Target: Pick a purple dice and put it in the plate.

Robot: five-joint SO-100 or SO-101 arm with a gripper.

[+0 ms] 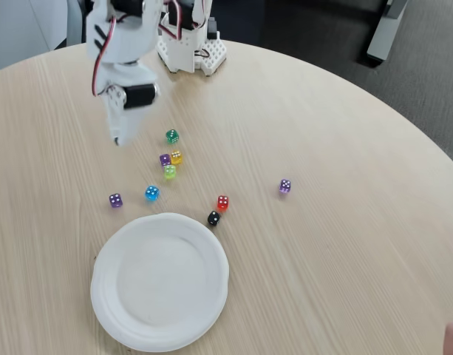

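Observation:
The purple dice (116,200) lies on the table just above and left of the plate (211,296), a large round white plate near the front edge with nothing in it. My gripper (117,139) hangs above the table behind the dice, its white fingers tapering to a single tip and holding nothing. It is well short of the purple dice and to the left of the cluster of dice.
A duller purple die (165,159), a yellow die (176,157) and a lime die (170,171) sit clustered, with a green die (172,136) behind. Blue (151,193), red (222,202) and black (213,218) dice lie near the plate. A lilac die (284,186) sits right. The arm's base (191,48) stands at the back.

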